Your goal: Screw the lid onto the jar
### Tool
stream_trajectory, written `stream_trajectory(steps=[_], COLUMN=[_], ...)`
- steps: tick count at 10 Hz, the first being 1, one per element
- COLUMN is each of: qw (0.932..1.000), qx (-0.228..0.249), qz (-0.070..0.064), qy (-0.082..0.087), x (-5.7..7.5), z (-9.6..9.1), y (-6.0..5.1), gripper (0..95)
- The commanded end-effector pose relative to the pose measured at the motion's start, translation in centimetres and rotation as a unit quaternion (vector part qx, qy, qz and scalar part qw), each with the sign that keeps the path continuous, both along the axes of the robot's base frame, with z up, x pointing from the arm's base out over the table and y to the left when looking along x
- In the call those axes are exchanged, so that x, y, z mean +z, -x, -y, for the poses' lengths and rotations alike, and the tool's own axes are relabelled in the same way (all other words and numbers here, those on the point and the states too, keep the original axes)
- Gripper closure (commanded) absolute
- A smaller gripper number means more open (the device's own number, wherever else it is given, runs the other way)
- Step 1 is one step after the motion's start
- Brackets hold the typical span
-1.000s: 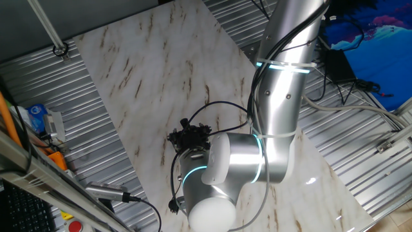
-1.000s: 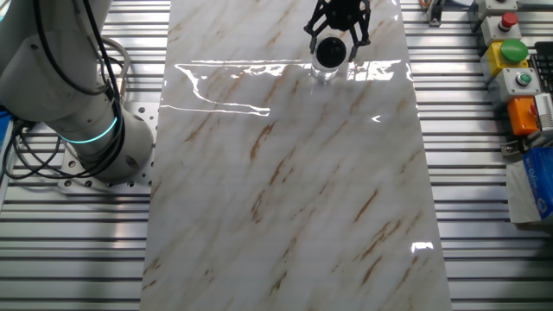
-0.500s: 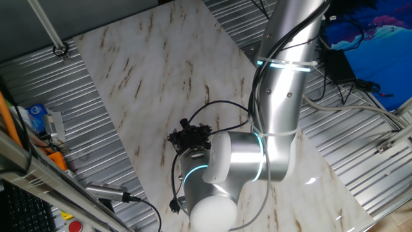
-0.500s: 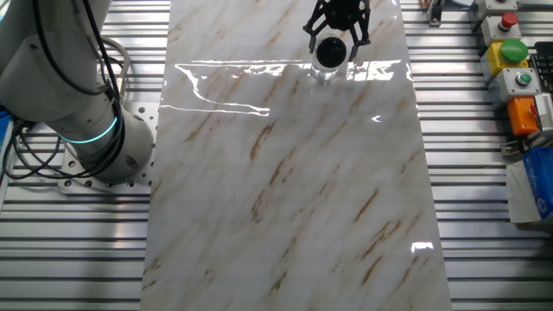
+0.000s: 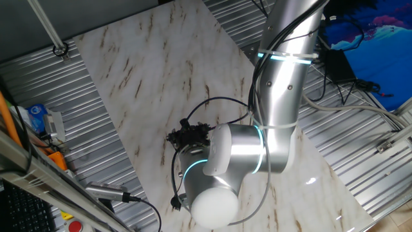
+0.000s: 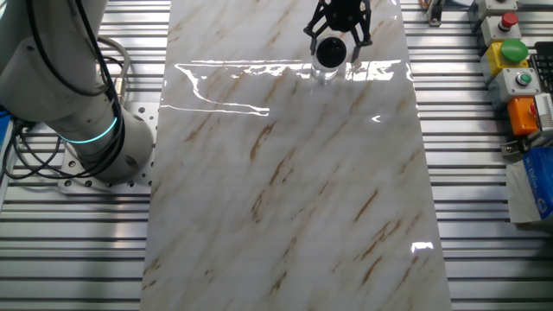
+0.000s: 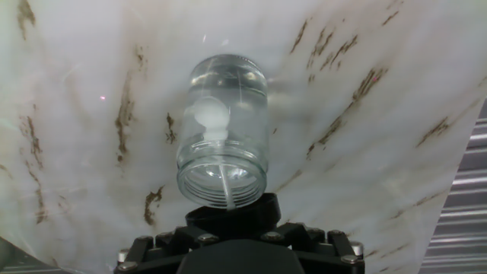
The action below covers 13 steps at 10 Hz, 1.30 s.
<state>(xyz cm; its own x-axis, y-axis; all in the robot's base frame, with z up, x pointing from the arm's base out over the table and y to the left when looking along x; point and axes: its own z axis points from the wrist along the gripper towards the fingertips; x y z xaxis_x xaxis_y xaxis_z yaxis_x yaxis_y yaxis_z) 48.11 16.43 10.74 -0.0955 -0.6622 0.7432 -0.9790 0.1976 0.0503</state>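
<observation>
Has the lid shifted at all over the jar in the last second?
No. In the other fixed view the lid, held in the tool, sits at the same spot above the jar, just above the glare streak on the table.

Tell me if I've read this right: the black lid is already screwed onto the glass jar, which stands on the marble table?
Not quite. The lid is not on. The hand view shows the jar with its threaded mouth open and the lid at the jaws, just short of it. The jar does stand on the marble table.
</observation>
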Motion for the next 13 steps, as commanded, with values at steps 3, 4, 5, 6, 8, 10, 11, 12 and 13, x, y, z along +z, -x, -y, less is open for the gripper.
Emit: stream_trajectory(steps=[3, 4, 5, 6, 8, 10, 11, 12, 13], qw=[0.9998, 0.9997, 0.9996, 0.9993, 0.9989, 0.9986, 0.9985, 0.9984, 0.9982], qx=[0.008, 0.009, 0.009, 0.011, 0.013, 0.016, 0.017, 0.019, 0.019], qz=[0.000, 0.000, 0.000, -0.003, -0.004, -0.007, -0.008, -0.008, -0.009], qy=[-0.019, -0.023, -0.028, -0.035, -0.045, -0.050, -0.051, -0.053, -0.056], x=[-0.24, -0.24, -0.21, -0.12, 0.04, 0.13, 0.16, 0.18, 0.19], z=[0.28, 0.30, 0.31, 0.34, 0.36, 0.39, 0.40, 0.42, 0.42], y=[-0.10, -0.14, -0.21, -0.39, -0.63, -0.74, -0.74, -0.75, -0.77], gripper=[0.0, 0.0, 0.0, 0.0, 0.0, 0.0, 0.0, 0.0, 0.0])
